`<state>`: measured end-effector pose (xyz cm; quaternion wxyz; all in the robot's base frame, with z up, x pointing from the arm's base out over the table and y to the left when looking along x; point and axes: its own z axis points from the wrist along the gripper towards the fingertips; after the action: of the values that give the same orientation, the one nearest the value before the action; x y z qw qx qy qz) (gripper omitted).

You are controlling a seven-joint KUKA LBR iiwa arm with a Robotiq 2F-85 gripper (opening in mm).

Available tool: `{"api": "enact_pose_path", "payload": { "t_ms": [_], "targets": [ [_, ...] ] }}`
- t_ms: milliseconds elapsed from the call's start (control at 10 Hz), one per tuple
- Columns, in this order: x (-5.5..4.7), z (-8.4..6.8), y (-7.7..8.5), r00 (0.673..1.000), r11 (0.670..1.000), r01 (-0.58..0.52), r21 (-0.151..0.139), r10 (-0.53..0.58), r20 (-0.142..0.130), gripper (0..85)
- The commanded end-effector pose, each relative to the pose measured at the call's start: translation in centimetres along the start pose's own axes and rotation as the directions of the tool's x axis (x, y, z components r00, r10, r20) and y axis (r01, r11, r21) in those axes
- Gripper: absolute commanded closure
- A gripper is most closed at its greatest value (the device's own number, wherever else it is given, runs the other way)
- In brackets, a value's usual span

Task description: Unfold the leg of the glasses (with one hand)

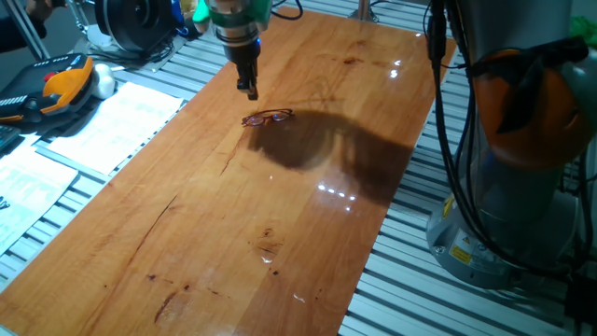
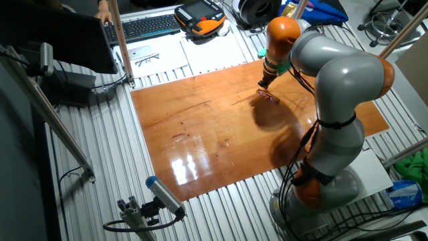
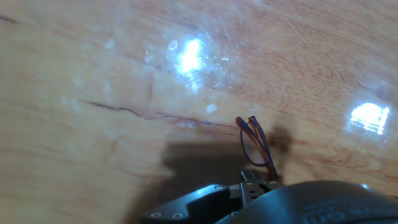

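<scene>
The glasses [image 1: 268, 118] lie on the wooden table [image 1: 233, 233] near its far end, a thin reddish-brown wire frame with the legs seeming folded. They also show as a small dark shape [image 2: 269, 97] in the other fixed view. My gripper [image 1: 248, 90] hangs well above the wood, a little behind and left of them, with its fingers together and nothing between them. In the hand view the glasses [image 3: 256, 146] lie just ahead of the fingertips [image 3: 252, 180], which are partly hidden by the hand's body.
White papers [image 1: 112, 126] and an orange teach pendant [image 1: 56, 89] sit left of the board on the slatted metal bench. The arm's base [image 1: 504, 187] stands at the right. A keyboard [image 2: 144, 27] lies beyond the far edge.
</scene>
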<state>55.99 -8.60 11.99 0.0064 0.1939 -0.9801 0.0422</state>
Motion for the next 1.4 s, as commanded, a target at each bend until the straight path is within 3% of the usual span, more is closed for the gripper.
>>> {"api": "enact_pose_path", "payload": {
  "t_ms": [0, 600, 1300],
  "targets": [
    [0.0, 0.4, -0.1, 1.000, 1.000, 0.006, -0.004, -0.006, 0.002, 85.0],
    [0.1, 3.1, -1.4, 0.998, 0.998, 0.058, -0.033, -0.058, -0.020, 85.0],
    [0.9, 5.0, -2.3, 0.998, 0.998, 0.058, -0.027, -0.058, 0.013, 85.0]
  ]
}}
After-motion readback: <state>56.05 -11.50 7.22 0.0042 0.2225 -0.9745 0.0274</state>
